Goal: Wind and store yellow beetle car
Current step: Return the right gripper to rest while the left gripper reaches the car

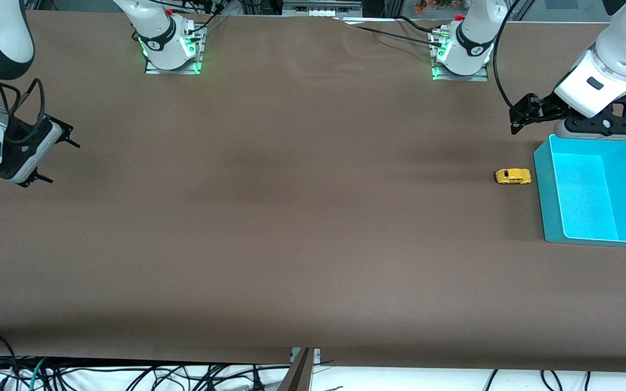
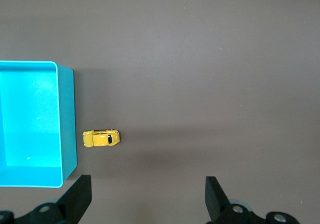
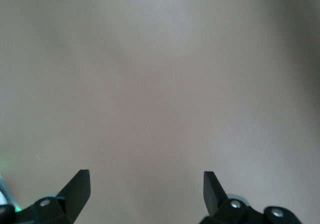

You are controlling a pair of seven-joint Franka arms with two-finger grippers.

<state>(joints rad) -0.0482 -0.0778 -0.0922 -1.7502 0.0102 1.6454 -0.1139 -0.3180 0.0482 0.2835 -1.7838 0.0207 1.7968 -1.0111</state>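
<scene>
Front view: the car [image 1: 513,176] is sitting on its wheels on the brown table [image 1: 291,217], toward the left arm's end, just beside the teal bin [image 1: 549,212] and not touching it. The car is lying lengthwise across the view, level with the part of the bin farther from the camera. The bin is standing open side up at the table's end. The left gripper [image 1: 525,115] is hanging in the air over the table by the bin's farther corner, its 2 fingers standing apart and holding nothing. The right gripper [image 1: 55,155] is waiting in the air over the right arm's end of the table, well apart from the car, its fingers also spread and holding nothing.

Left wrist view: the camera is looking straight down. The car [image 2: 101,138] is resting on the table [image 2: 210,74] close to the bin's wall [image 2: 67,124], with a thin strip of table showing between them. The 2 black fingers [image 2: 77,196] are standing wide apart, with only table between them.

Right wrist view: only the table [image 3: 160,84] is showing under the gripper. Its 2 fingers [image 3: 77,189] are standing wide apart, gripping nothing.
</scene>
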